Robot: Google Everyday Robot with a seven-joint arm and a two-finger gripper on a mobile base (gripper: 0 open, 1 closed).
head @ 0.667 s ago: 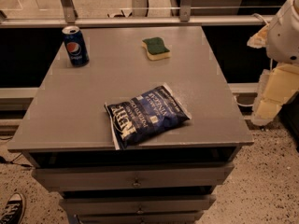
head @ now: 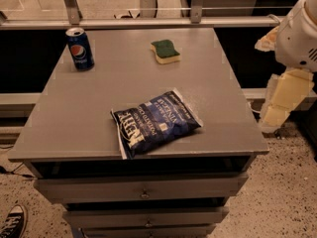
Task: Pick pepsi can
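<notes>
Glossy metal pepsi can [head: 80,48]; matt plastic end effector [head: 271,123] rt of tbl [head: 213,88]

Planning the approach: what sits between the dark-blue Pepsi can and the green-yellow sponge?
Only bare grey tabletop, seen in the camera view; the gripper hangs beyond its right edge.

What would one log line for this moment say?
gripper right of table | pepsi can upright, back-left, ungrasped | chip bag front | sponge back
</notes>
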